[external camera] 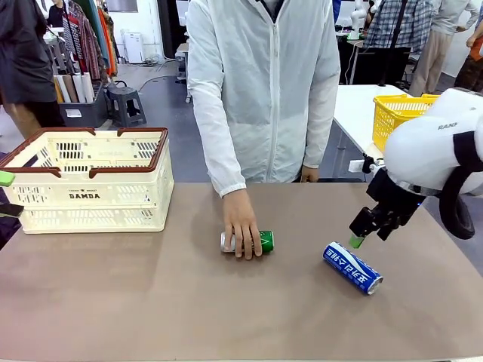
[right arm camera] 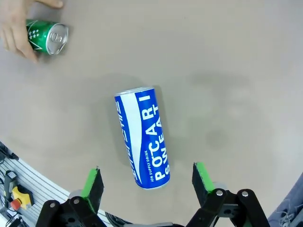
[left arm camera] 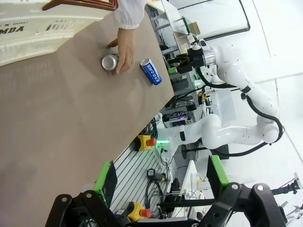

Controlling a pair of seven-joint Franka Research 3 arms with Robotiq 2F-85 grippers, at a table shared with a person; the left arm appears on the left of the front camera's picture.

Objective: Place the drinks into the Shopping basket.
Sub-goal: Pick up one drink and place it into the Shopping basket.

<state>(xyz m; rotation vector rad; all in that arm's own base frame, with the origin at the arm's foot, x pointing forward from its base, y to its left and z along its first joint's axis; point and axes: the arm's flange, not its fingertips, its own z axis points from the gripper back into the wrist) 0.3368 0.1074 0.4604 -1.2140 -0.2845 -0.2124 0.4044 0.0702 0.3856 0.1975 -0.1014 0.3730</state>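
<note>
- blue can: lies on its side on the brown table, right of middle, white lettering up. in the right wrist view its near end falls between the two green pads.
- right gripper: jaws wide apart and empty, poised a little way above the blue can, nearer its near end.
- green can: on its side near the table's middle, well apart from the blue can, silver top toward the blue can.
- person's hand: rests on the green can, fingers over its body.
- shopping basket: cream with a brown rim, "damda" on its side, at the table's far left; no can seen inside.
- left gripper: jaws spread, nothing between them, off the table's left edge beside the basket.
- yellow basket: on a white table behind, at right.
</note>
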